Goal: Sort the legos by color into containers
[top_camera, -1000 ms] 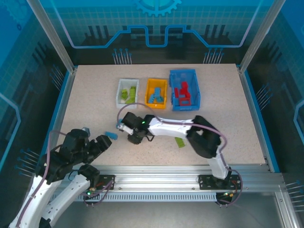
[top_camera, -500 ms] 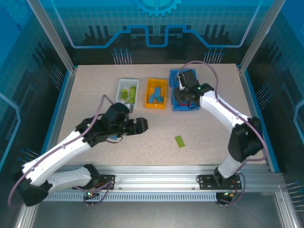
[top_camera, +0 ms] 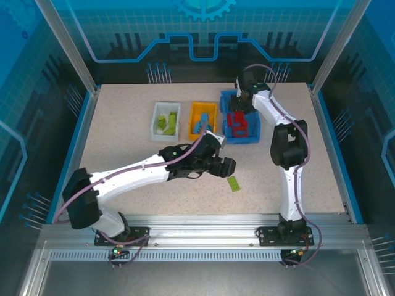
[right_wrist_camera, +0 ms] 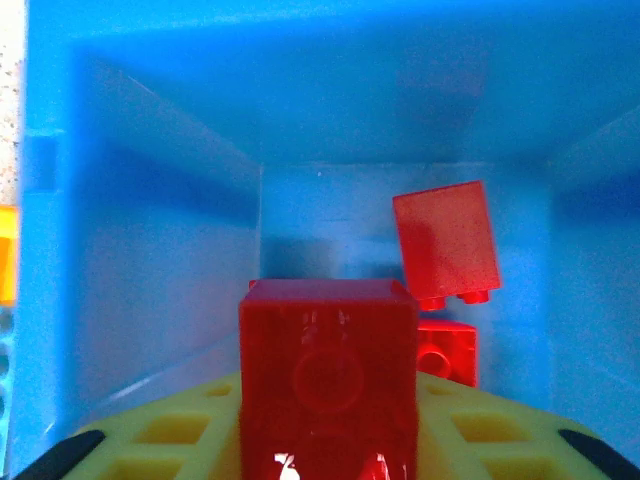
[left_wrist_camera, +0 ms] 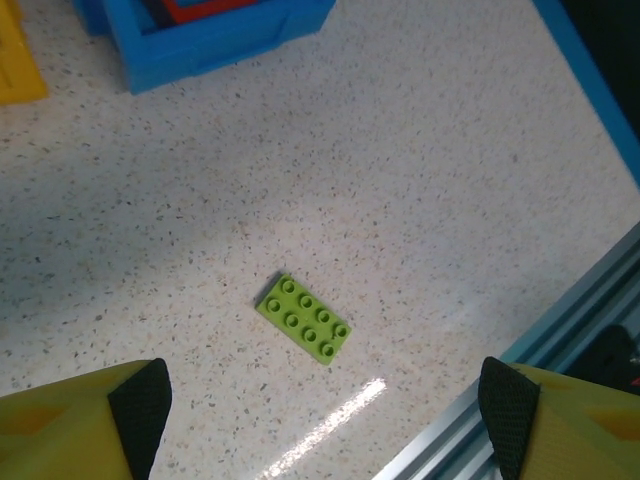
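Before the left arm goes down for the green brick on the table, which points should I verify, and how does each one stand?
1. Left gripper open: ok, its fingers are spread wide.
2. Green brick flat, studs up, alone on the table: ok.
3. Brick between the fingers: not ok, it lies ahead of them and diagonal in the left wrist view.
4. White bin takes green: ok, green bricks lie inside.
5. Right gripper out of the way: ok, it is over the blue bin and appears to hold a red brick.
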### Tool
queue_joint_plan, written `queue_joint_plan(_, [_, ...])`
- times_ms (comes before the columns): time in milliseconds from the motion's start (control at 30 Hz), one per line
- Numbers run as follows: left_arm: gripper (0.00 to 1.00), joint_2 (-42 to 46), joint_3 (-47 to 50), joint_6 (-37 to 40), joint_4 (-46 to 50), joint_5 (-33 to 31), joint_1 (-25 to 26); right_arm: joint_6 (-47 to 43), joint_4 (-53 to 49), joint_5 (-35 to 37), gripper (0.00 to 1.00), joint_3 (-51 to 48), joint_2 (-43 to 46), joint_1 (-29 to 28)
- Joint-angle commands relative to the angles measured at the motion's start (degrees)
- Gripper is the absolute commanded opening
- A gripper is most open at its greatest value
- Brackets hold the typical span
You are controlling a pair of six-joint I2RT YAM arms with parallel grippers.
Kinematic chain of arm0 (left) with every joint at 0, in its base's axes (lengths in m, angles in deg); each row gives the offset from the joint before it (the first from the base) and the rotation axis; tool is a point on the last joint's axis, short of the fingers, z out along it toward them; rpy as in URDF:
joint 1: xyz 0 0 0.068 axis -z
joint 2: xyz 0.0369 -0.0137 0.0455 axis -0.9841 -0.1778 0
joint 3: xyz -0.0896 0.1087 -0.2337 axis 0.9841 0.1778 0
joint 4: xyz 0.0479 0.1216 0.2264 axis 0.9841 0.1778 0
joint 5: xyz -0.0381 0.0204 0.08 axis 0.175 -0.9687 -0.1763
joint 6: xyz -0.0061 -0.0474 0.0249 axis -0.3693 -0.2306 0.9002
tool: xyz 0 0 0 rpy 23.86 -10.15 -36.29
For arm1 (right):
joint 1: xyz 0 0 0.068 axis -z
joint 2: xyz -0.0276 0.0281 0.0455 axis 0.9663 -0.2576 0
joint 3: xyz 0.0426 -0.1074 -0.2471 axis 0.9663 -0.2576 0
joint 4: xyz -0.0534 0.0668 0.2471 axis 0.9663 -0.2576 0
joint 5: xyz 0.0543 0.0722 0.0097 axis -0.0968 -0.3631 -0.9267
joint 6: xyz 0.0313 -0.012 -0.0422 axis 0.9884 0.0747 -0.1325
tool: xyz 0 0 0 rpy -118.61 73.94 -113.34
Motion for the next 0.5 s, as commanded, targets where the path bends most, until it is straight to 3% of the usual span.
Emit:
queue_joint_plan(0, [0.86,-3.4,-1.9,3.3,-1.1,-1.2,0.9,0.2,-3.6,-3.7,0.49,2.8,-1.2,0.6])
queue_joint_plan(167, [0.88,-7.8,-4.3,-3.7,3.2,-2.2,1.7,-0.1,-1.8,-3.3,0.63,-0.6,3.4,0.6])
queue_joint_plan(300, [0.88,-11.4,-6.9,-15.2,6.4,-1.6,2.3,-1.0,-0.3,-1.8,0.64,-5.0,10.9,0.1])
queue_joint_plan(467, [0.88,-19.2,-18.1,-25.4,16.7,-1.8,4.6,-2.0,2.4,0.1,0.67,-14.5,24.1,-0.3])
